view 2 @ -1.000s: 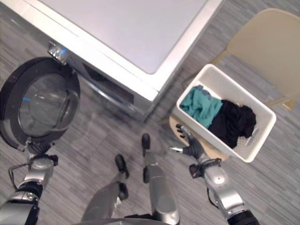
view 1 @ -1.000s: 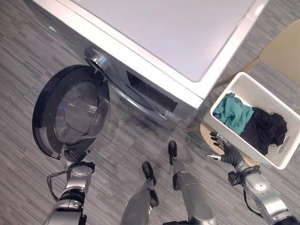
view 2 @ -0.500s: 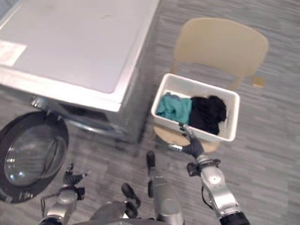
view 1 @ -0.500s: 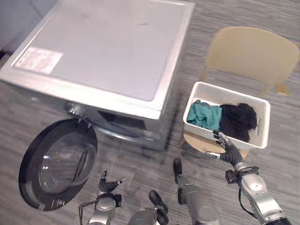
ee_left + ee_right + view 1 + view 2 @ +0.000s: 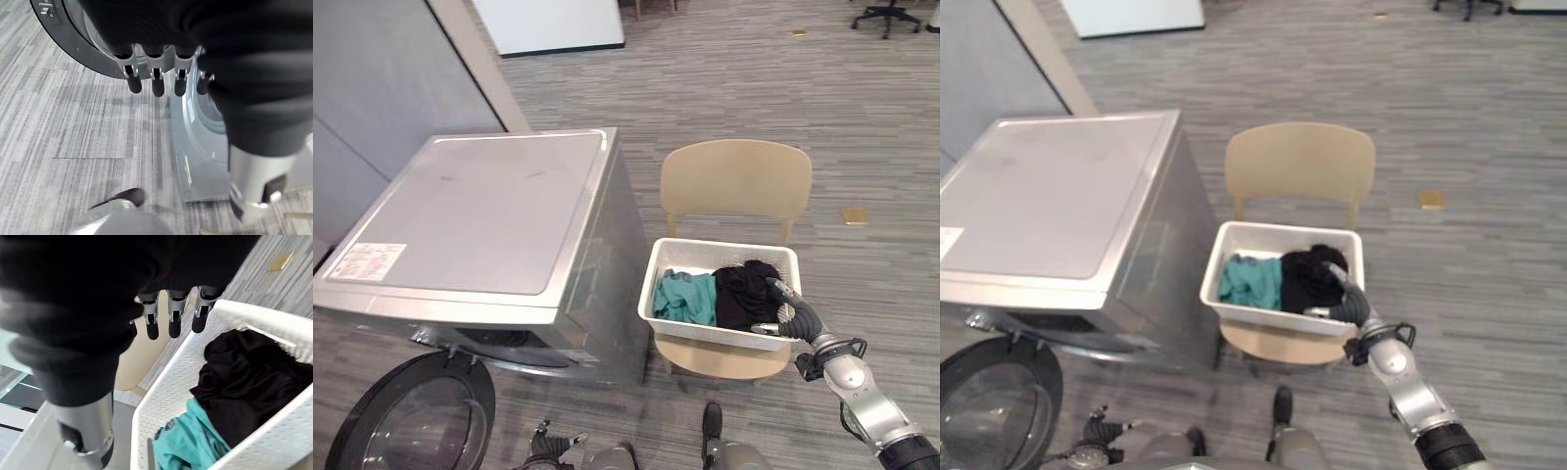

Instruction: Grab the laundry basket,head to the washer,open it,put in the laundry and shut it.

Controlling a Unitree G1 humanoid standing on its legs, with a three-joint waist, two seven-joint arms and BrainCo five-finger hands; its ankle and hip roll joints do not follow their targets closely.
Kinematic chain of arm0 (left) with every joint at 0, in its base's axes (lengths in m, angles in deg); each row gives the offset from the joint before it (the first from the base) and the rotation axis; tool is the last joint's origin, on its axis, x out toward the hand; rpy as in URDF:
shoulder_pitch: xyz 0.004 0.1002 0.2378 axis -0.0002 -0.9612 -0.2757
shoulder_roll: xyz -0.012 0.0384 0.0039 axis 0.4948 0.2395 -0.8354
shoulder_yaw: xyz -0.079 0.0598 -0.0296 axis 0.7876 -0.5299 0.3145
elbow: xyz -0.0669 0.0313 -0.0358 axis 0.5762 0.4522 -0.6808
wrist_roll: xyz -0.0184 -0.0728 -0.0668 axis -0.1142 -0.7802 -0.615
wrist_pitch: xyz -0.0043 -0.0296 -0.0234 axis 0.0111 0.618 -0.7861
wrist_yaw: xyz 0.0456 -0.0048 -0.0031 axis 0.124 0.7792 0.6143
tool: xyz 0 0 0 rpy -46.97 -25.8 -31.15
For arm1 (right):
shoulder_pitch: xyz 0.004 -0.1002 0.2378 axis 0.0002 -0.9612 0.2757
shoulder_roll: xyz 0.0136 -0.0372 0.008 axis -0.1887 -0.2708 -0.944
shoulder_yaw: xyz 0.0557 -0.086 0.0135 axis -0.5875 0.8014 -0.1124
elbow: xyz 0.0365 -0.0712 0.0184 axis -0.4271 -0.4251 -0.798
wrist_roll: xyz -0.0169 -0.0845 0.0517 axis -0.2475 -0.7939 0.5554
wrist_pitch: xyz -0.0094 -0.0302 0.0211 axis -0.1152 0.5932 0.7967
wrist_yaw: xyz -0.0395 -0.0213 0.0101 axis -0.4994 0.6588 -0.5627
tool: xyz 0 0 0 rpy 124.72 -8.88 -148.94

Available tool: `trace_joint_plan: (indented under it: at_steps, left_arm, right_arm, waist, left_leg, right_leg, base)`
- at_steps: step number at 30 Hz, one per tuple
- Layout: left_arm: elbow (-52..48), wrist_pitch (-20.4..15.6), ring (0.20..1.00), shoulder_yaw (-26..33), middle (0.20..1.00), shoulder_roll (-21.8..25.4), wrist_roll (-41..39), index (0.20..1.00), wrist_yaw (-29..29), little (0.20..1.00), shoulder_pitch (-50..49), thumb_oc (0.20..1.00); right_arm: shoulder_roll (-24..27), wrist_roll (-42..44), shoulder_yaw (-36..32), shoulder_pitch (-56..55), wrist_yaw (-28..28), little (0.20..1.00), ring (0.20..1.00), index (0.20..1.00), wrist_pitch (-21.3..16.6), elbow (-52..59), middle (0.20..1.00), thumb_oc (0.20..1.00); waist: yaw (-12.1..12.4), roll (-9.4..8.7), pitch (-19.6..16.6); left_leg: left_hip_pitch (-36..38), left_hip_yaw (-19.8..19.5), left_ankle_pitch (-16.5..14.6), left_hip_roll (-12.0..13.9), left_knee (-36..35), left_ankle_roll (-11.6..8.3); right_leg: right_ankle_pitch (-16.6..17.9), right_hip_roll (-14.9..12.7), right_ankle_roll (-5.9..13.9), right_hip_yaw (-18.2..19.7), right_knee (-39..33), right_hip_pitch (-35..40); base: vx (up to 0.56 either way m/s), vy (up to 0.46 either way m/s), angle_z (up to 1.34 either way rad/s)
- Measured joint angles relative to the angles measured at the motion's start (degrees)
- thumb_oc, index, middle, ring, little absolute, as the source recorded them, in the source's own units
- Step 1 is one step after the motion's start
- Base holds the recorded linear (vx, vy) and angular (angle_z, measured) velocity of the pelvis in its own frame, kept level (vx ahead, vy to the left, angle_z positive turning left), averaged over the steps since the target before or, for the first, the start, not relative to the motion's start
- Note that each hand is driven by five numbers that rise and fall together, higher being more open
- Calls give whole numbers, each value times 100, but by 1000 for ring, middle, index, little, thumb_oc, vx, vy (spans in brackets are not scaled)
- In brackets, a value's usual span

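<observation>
Right hand (image 5: 795,318) hovers open-fingered over the near rim of the white laundry basket (image 5: 671,259), which sits on a tan chair (image 5: 734,181) beside the washer (image 5: 480,225), door (image 5: 411,421) open. Dark cloth (image 5: 744,292) and teal cloth (image 5: 685,297) inside look soft, light; pinch a fold, not the stiff rim. Left hand (image 5: 154,81) hangs low, fingers relaxed.

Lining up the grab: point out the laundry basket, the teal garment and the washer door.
laundry basket (image 5: 710,336): left eye view, near white wall.
teal garment (image 5: 686,298): left eye view, middle of the cloth.
washer door (image 5: 416,426): left eye view, glass of the open door.
</observation>
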Motion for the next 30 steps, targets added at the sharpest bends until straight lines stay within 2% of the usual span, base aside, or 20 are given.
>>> trace_joint_plan:
  at_steps: [2,3,4,5,6,7,9,11,14,18,19,22,24,26,30]
  left_arm:
    - [113,12,1000,-3,1000,2,6,1000,-10,1000,-72,1000]
    - [239,27,1000,-38,1000,6,7,1000,-12,1000,-41,1000]
    - [239,27,1000,-100,1000,0,27,1000,-28,1000,-213,1000]
    - [292,28,1000,-108,1000,-18,90,1000,-50,1000,-301,1000]
    - [331,28,1000,-111,1000,-4,144,1000,-60,1000,-295,1000]
    - [334,33,1000,-99,1000,64,182,1000,-56,1000,-277,1000]
    - [281,10,1000,-103,1000,156,212,1000,-61,1000,-254,1000]
    - [202,17,1000,-146,1000,180,213,1000,-56,1000,-228,1000]
    - [108,8,1000,-156,1000,191,211,1000,-43,1000,-89,1000]
    - [-112,2,1000,-230,1000,323,162,1000,41,1000,16,1000]
    - [-112,-30,1000,-326,1000,380,110,1000,60,1000,153,1000]
    - [-120,-80,1000,-325,1000,402,98,1000,89,1000,313,1000]
    - [-114,-174,1000,-376,1000,410,-114,1000,146,1000,594,1000]
    - [-87,-225,1000,-576,1000,498,-126,1000,231,1000,874,1000]
    - [-92,-288,1000,-742,1000,562,-344,1000,286,1000,1082,1000]
  right_arm:
    - [5,-142,197,12,4,1000,1000,1000,20,-97,1000,1000]
    - [64,-214,394,114,15,1000,1000,1000,20,-196,1000,1000]
    - [154,-243,518,98,29,1000,1000,1000,11,-228,1000,1000]
    - [266,-358,569,93,59,1000,1000,1000,23,-253,1000,1000]
    - [354,-439,582,102,75,1000,1000,1000,52,-271,1000,1000]
    - [366,-480,593,119,79,1000,1000,1000,94,-297,1000,1000]
    - [380,-652,633,261,80,1000,1000,1000,99,-415,1000,1000]
    - [343,-786,867,720,71,1000,1000,1000,126,-789,1000,1000]
    - [337,-978,1022,1292,69,1000,1000,1000,141,-966,1000,1000]
    - [162,-1167,1300,2308,-80,1000,1000,1000,139,-1582,1000,1000]
    - [80,-1275,1503,2843,-142,1000,1000,1000,174,-2002,1000,1000]
    - [-71,-1341,1639,3357,-187,1000,1000,1000,270,-2553,1000,1000]
    - [-190,-1345,1810,3716,-378,1000,1000,1000,361,-3164,1000,1000]
    - [-319,-1585,2337,4171,-398,1000,1000,1000,454,-3748,1000,1000]
    - [-778,-1782,2369,4693,-594,1000,1000,1000,523,-4734,1000,1000]
  waist:
    - [115,10,3]
    - [144,37,-3]
    - [202,212,-81]
    - [178,307,-117]
    - [145,448,-141]
    - [122,392,-123]
    - [103,296,-123]
    - [143,270,-85]
    - [336,363,113]
    - [601,371,383]
    - [629,406,561]
    - [714,401,784]
    - [823,400,980]
    - [898,415,1129]
    - [1006,424,1273]
  left_leg:
    - [-226,-33,322,-45,-106,-63]
    - [-270,-36,385,-103,-52,-13]
    - [-254,12,452,-133,314,138]
    - [-193,17,410,-124,262,178]
    - [-99,0,360,-124,103,539]
    - [-60,13,353,-193,-41,563]
    - [26,6,355,-360,-444,563]
    - [18,24,357,-478,-641,565]
    - [7,11,377,-564,-736,541]
    - [-290,-13,435,-570,-696,511]
    - [-481,-38,647,-532,-694,512]
    - [-630,-37,799,-504,-702,528]
    - [-802,-155,895,-529,-722,602]
    - [-975,-290,946,-532,-689,666]
    - [-1240,-444,965,-531,-546,676]
  right_leg:
    - [-1,104,-4,-72,-3,107]
    - [4,145,-8,-97,-2,159]
    - [30,263,11,-189,13,269]
    - [36,375,16,-223,44,268]
    - [36,449,16,-219,66,271]
    - [-7,417,62,-116,143,235]
    - [-14,345,81,132,181,123]
    - [11,230,117,156,201,21]
    - [46,148,169,152,236,-33]
    - [48,125,174,126,407,-408]
    - [45,146,170,51,479,-605]
    - [39,153,166,-13,548,-769]
    - [-56,144,154,-63,680,-981]
    - [-201,130,135,-188,851,-1149]
    - [-465,93,113,-263,1299,-1496]
  base:
    - [103,11,-52]
    - [93,67,-87]
    - [93,67,-77]
    - [87,109,-54]
    - [21,52,-9]
    - [17,86,6]
    - [-43,64,19]
    - [-40,39,16]
    - [-92,40,22]
    - [-135,28,6]
    - [-133,31,16]
    - [-86,23,13]
    - [-119,36,17]
    - [-86,13,35]
    - [-88,-3,20]
